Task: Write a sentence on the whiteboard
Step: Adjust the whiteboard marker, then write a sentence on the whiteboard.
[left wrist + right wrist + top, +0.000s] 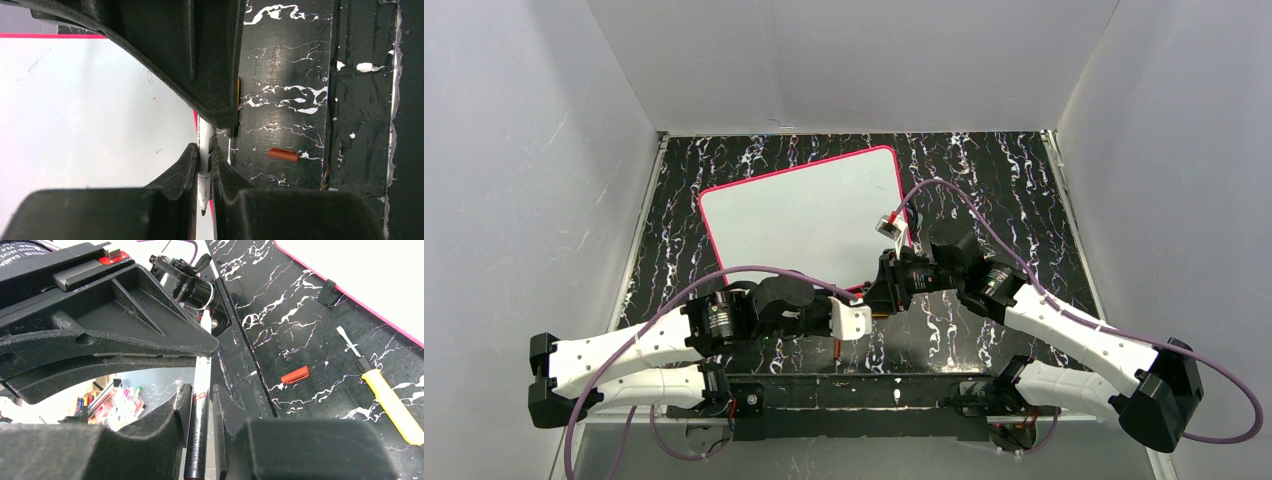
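Observation:
The whiteboard (pixel 809 215) lies flat at mid-table, white with a pink-red rim. No lettering shows on it, only faint specks in the left wrist view (pixel 90 115). Both grippers meet at its near right corner on one white marker (pixel 204 140). My left gripper (pixel 205 155) is shut on the marker near its bare dark tip, over the board's rim. My right gripper (pixel 202 392) is closing on the marker's (pixel 199 425) rear barrel. In the top view the left gripper (pixel 856 320) sits just left of the right gripper (pixel 882 290).
A red-brown marker cap (pixel 283 154) lies loose on the black marbled table near the front edge, also in the right wrist view (pixel 295 375). A yellow-handled screwdriver (pixel 392 407) lies right of it. A black clip (pixel 327 292) sits on the board's rim.

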{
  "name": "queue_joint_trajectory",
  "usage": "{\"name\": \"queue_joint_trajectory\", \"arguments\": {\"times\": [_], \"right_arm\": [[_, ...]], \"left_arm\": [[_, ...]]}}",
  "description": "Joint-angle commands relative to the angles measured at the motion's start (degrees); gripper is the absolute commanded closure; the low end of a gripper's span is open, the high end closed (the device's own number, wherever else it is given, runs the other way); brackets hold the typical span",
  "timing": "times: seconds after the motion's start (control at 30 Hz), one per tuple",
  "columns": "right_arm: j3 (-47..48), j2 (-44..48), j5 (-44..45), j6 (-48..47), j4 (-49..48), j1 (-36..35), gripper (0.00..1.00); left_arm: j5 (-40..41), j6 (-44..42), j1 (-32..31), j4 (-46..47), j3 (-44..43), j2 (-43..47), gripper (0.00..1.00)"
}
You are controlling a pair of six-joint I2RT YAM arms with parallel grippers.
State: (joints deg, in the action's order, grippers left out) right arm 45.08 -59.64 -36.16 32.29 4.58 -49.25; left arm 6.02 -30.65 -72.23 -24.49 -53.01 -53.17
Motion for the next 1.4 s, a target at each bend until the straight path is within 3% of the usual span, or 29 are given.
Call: {"name": "queue_joint_trajectory", "arguments": {"times": [0.0, 0.1, 0.23, 0.27, 0.3, 0.4, 0.43, 0.53, 0.73, 0.87, 1.1, 1.37], "right_arm": [[0.7, 1.1, -0.7, -0.6, -1.9, -0.4, 0.71], [0.7, 1.0, -1.2, -0.5, -2.2, -0.4, 0.77], [0.5, 1.5, -1.0, -0.8, -2.2, -0.4, 0.98], [0.4, 1.8, -0.2, -1.0, -2.2, -0.4, 0.99], [0.3, 2.1, 1.2, -1.2, -2.1, -0.4, 0.99], [0.0, 3.5, 6.7, -2.6, -1.3, -0.4, 0.99], [0.1, 3.9, 8.8, -3.1, -0.9, -0.4, 0.99], [0.2, 4.8, 14.3, -5.8, 0.0, -0.4, 0.99], [2.4, 2.8, 24.6, -11.9, 2.1, -0.4, 0.99], [1.9, 2.4, 27.2, -12.5, -1.7, -0.5, 0.99], [1.4, 5.3, 32.2, -12.5, -3.9, -0.5, 0.99], [1.9, 7.2, 29.0, -13.7, -4.1, -0.4, 0.99]], "left_arm": [[-1.3, -0.6, 0.2, -1.0, -1.4, 0.3, 1.0], [-1.3, -0.9, 0.2, -1.1, -1.5, 0.1, 1.0], [0.7, 0.2, 0.2, -0.2, -1.5, 0.1, 1.0], [2.0, 1.3, 0.2, 0.6, -1.7, 0.0, 1.0], [3.2, 2.4, 0.2, 1.2, -2.2, 0.0, 0.92], [1.7, 8.5, 2.3, 3.5, -4.2, 0.7, 0.37], [-0.1, 11.1, 3.7, 3.9, -5.1, 1.0, 0.26], [-9.1, 18.6, 11.0, 3.6, -9.0, 1.1, 0.13], [-15.9, 30.9, 24.6, 0.2, -16.7, -0.6, 0.07], [-13.5, 36.4, 35.7, -3.5, -18.3, -0.7, 0.06], [-9.6, 42.9, 58.2, -2.9, -9.9, 6.2, 0.03], [-21.4, 40.3, 76.4, 5.2, -2.3, 8.7, 0.02]]}}
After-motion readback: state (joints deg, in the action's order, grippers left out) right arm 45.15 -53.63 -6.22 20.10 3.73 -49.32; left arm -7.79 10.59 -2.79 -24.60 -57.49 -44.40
